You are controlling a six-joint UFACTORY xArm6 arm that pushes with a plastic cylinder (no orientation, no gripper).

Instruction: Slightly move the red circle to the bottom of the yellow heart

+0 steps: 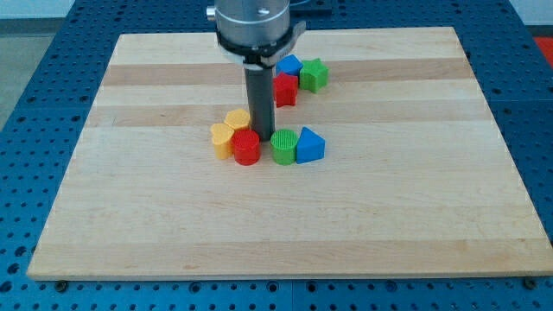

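Touching red circle (246, 148), my tip (262, 134)

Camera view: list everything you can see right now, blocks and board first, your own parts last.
red circle: 1, red, board centre, touching the yellow heart's lower right side
yellow heart: 1, yellow, at the view's left of the centre cluster
yellow block: 1, yellow, just above the heart, shape unclear
green circle: 1, green, right of my tip
blue triangle: 1, blue, right of the green circle
red block: 1, red, upper cluster
blue block: 1, blue, above it
green block: 1, green, upper cluster's right
wooden board: 1, light wood
my tip: 1, dark rod, between red circle and green circle
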